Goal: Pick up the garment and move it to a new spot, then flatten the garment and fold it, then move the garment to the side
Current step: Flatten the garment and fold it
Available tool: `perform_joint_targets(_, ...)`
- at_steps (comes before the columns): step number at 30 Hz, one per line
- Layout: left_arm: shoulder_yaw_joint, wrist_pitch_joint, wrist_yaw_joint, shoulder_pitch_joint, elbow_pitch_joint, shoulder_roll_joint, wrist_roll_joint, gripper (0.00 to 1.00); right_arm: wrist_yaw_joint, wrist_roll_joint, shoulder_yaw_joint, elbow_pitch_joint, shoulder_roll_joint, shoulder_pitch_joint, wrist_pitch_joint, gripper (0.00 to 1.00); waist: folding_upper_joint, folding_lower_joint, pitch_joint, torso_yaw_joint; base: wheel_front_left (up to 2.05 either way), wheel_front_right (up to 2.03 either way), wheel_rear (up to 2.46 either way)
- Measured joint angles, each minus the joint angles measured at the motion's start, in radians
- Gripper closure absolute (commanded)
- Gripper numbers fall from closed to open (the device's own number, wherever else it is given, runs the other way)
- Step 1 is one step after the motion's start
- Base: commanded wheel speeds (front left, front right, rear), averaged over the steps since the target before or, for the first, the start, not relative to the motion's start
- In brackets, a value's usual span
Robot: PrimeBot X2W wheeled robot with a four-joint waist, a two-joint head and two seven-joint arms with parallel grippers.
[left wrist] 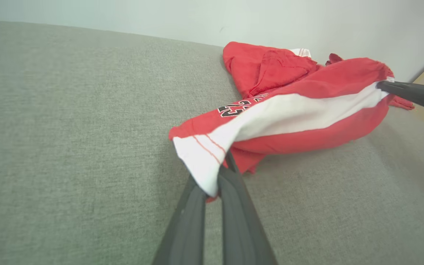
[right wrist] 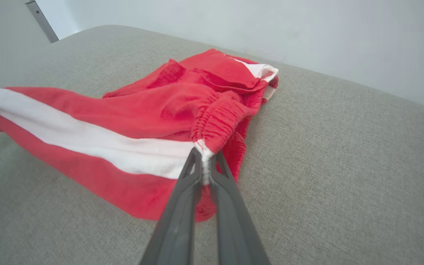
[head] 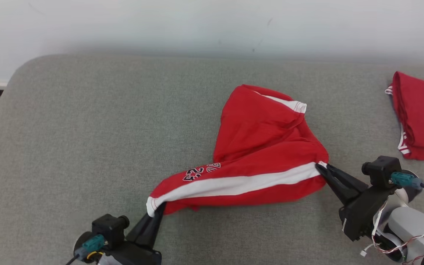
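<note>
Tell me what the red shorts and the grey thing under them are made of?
Red shorts with white stripe: soft matte cloth, probably a light knit; it wrinkles and gathers at the waistband. Grey padded surface: woven fabric, matte; its fine weave shows.

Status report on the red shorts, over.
Left claw shut on shorts, hem corner. Right claw shut on waistband end. Another red garment lies apart, far right.

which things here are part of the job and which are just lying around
Job: red shorts; left tool shut on its hem corner; right tool shut on its waistband end.
Lying about: second red garment at the right edge.
</note>
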Motion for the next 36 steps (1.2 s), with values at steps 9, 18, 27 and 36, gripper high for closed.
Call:
perform_joint_targets(9, 0.021, 0.002, 0.0, -0.135, -0.047, 0.068, 0.042, 1.0, 0.0, 0.042, -0.117, -0.116, 0.016, -0.023, -0.004, 1.0, 0.0, -0.0001, -0.041, -0.03, 0.0, 0.0, 0.0)
perform_joint_targets(18, -0.034, 0.119, 0.0, -0.552, -0.089, 0.174, -0.015, 1.0, 0.0, 0.15, -0.191, -0.171, 0.025, -0.222, 0.021, 1.0, 0.0, 0.0, 0.013, -0.056, 0.0, 0.0, 0.0)
perform_joint_targets(27, -0.066, 0.207, 0.0, -1.057, -0.026, 0.209, -0.101, 1.0, 0.0, 0.255, -0.269, -0.124, 0.069, -0.615, 0.134, 1.0, 0.0, 0.0002, 0.157, -0.09, 0.0, 0.0, 0.0)
perform_joint_targets(36, -0.178, 0.23, 0.0, -1.461, 0.108, 0.201, -0.131, 1.0, 0.0, 0.217, -0.272, 0.047, 0.106, -0.992, 0.196, 1.0, 0.0001, 0.0004, 0.329, -0.125, 0.0, 0.0, 0.0)
